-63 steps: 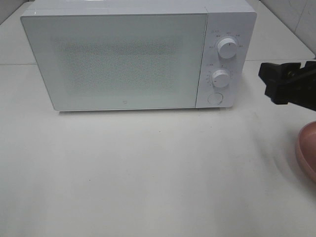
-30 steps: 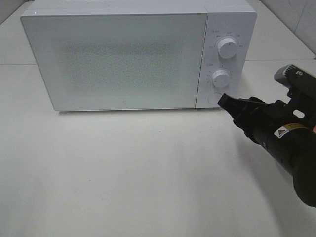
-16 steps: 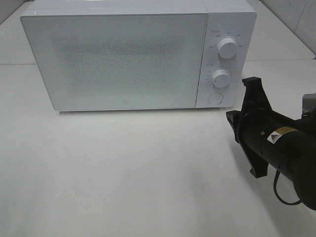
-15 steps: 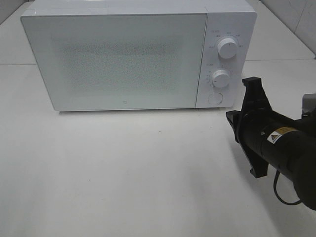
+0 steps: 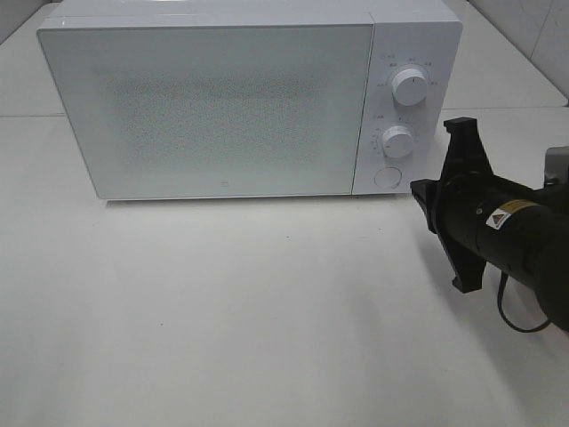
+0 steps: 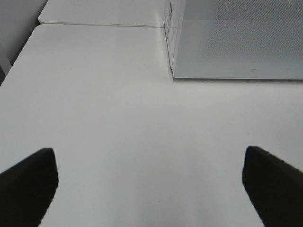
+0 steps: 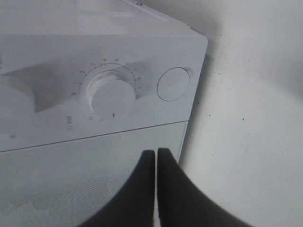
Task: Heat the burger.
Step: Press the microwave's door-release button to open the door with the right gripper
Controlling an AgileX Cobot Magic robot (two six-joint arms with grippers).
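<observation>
The burger is out of view in all three views. A white microwave [image 5: 222, 107] stands at the back of the table with its door closed. My right arm [image 5: 498, 227] reaches in from the right and points at the microwave's control panel. In the right wrist view my right gripper [image 7: 156, 153] is shut on nothing. Its tips sit a short way in front of the panel, near the lower dial [image 7: 112, 96] and the round button [image 7: 173, 84]. My left gripper [image 6: 151, 189] hangs wide open over bare table, to the left of the microwave [image 6: 236, 42].
The panel carries an upper dial [image 5: 410, 86], a lower dial [image 5: 397, 140] and a round button [image 5: 387, 177]. White tabletop [image 5: 222, 311] stretches in front of the microwave. A tiled wall [image 5: 542, 27] rises at the back right.
My right gripper has closed. It drew back from the round button, rolled so its body stands upright, then shifted slightly up. The left gripper has not moved.
</observation>
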